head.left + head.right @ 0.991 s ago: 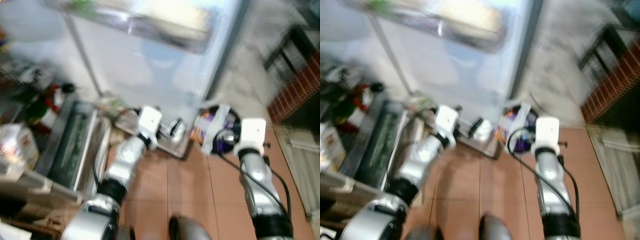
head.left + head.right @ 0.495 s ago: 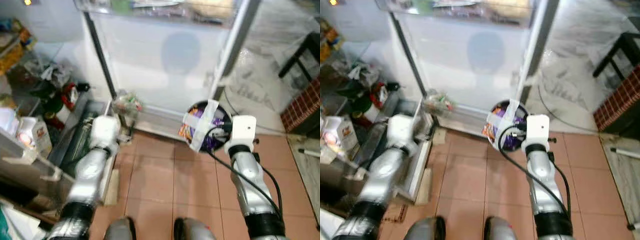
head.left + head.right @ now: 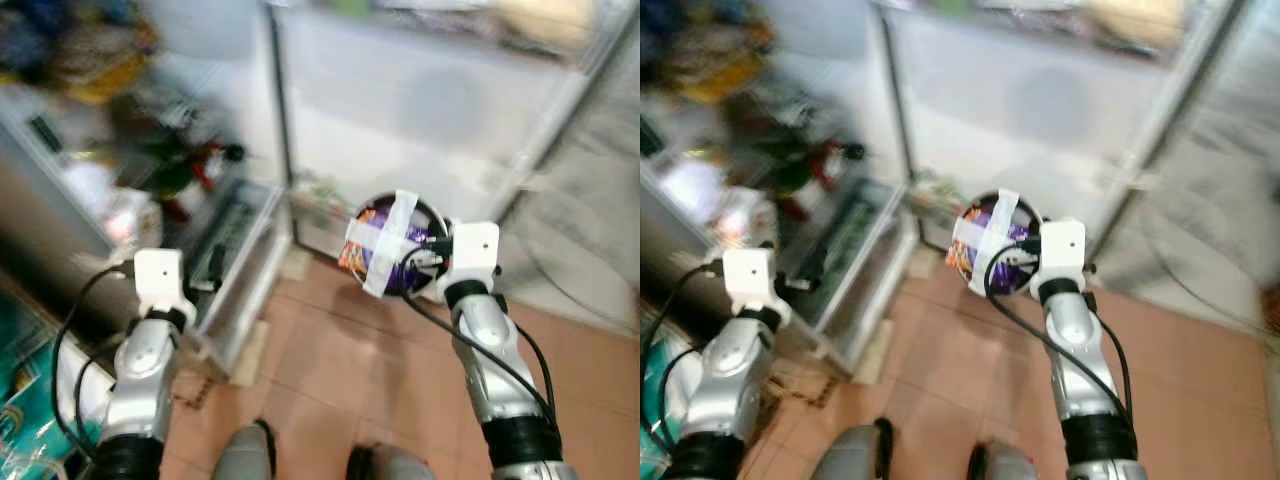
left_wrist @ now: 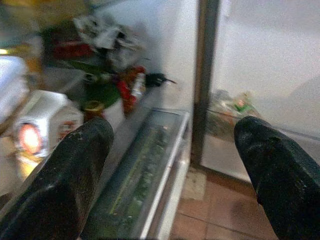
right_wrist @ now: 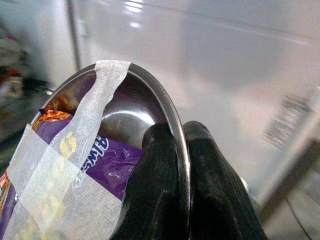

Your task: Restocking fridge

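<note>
Steel bowl (image 5: 125, 120), taped over purple packets, sits pinched by its rim in the right gripper (image 5: 177, 150), right of the open fridge (image 3: 130, 150). The left gripper (image 4: 170, 165), fingers apart and empty, is nearer the fridge shelves.

A home kitchen — the corner of one, by the look of it. A tall white fridge (image 3: 420, 110) stands open, its door (image 3: 90, 150) swung wide ahead and to the robot's right, and the inner shelves are crowded with bottles (image 4: 132, 87), jars and a carton (image 4: 42, 122), the mixed stock of a household rather than a shop. A clear crisper drawer (image 4: 145, 180) with greens inside sits low in the fridge. The floor (image 3: 340, 370) is terracotta-coloured tile with pale grout lines. Bagged food lies at the fridge's foot (image 4: 230, 112) — everyday groceries.
</note>
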Robot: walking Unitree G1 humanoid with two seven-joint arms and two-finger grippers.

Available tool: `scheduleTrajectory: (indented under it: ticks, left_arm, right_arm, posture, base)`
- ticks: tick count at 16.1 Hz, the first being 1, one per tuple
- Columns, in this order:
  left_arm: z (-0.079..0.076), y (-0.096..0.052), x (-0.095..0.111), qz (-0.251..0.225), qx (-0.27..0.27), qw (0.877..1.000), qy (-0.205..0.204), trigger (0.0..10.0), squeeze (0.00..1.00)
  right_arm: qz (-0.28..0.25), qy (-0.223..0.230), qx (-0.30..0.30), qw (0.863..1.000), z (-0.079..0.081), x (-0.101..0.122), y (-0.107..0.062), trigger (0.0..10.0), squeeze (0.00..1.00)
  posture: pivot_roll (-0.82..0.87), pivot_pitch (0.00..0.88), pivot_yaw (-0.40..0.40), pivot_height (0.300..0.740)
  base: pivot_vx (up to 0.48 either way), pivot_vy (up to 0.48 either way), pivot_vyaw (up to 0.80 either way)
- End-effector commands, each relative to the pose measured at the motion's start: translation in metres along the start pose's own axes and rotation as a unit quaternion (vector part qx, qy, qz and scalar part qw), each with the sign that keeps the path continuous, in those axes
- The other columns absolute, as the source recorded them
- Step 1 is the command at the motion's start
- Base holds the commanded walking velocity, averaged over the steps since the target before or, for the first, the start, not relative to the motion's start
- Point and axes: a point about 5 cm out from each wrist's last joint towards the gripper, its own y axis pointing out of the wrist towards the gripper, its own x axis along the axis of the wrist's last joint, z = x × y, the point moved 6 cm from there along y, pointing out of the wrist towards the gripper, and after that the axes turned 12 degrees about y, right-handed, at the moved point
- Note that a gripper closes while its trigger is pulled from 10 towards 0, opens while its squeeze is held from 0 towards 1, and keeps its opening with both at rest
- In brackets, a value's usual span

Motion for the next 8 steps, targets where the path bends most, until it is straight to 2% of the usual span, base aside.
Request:
scheduleTrajectory:
  ticks: [1, 5, 8]
  left_arm:
    - [-0.0049, 0.0021, 0.0045, -0.003, -0.005, 1.000, -0.001, 10.0, 0.00]
    - [-0.0132, 0.0008, 0.0063, 0.000, -0.007, 1.000, 0.004, 10.0, 0.00]
    - [-0.0097, -0.0006, 0.0065, 0.001, 0.011, 1.000, 0.007, 10.0, 0.00]
  right_arm:
    - [-0.010, 0.001, 0.003, 1.000, -0.0010, 0.0048, 0.0015, 10.0, 0.00]
    - [-0.008, 0.007, 0.005, 1.000, -0.0010, 0.0028, -0.0018, 10.0, 0.00]
    - [-0.006, 0.015, 0.015, 1.000, 0.0038, 0.0019, -0.0016, 10.0, 0.00]
  posture:
    - [0.03, 0.093, 0.001, 0.740]
    - [0.03, 0.097, 0.007, 0.740]
    - [0.03, 0.099, 0.004, 0.740]
  base:
    - [0.000, 0.000, 0.75]
    - [0.000, 0.000, 0.75]
    - [0.000, 0.000, 0.74]
